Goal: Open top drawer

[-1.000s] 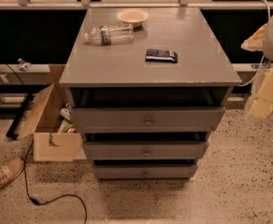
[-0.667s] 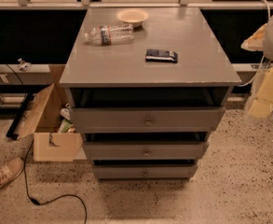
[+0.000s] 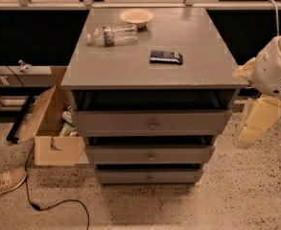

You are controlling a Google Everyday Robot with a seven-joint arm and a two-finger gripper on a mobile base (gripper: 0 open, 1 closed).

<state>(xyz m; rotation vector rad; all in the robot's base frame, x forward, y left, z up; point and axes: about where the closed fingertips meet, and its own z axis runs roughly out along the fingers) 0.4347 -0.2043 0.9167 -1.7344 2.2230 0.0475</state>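
The grey cabinet has three drawers stacked under its top. The top drawer is the widest front, with a small round metal knob at its centre and a dark gap above it. The two narrower drawers sit below it. My gripper hangs at the right edge of the view, beside the cabinet's right front corner and level with the top drawer. It is apart from the drawer and well right of the knob.
On the cabinet top lie a clear plastic bottle, a pale bowl and a dark packet. An open cardboard box stands on the floor at the left. A cable and a person's shoe are at the lower left.
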